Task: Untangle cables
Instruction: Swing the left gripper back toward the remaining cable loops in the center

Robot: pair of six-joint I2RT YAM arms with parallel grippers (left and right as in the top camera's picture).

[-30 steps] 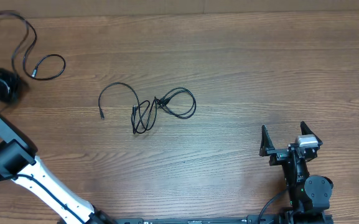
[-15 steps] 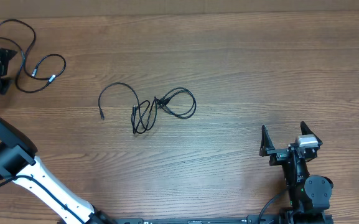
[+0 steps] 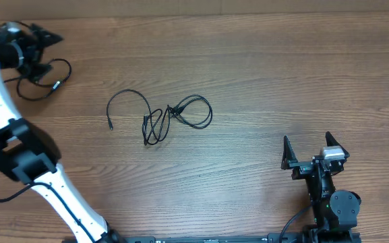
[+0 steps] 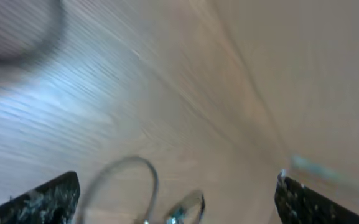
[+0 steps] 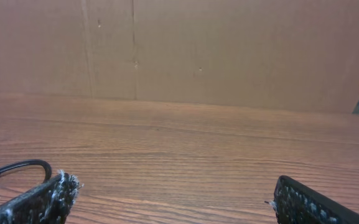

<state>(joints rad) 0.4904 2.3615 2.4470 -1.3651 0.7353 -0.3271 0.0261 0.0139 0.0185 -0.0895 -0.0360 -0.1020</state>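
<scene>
Well, from overhead the tangled cables (image 3: 169,116) lay in the middle of the table (image 3: 282,67), well apart from both grippers. The left gripper (image 3: 49,52) was spread wide; its own camera gave only blur. The right gripper (image 3: 307,138) gaped empty.

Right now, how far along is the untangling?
Done: one cable lies apart from the rest. In hand: nothing; the left hand is open near that cable, and the right hand is open and off to the side. Left: the middle bundle, its strands crossing, needs separating.
</scene>
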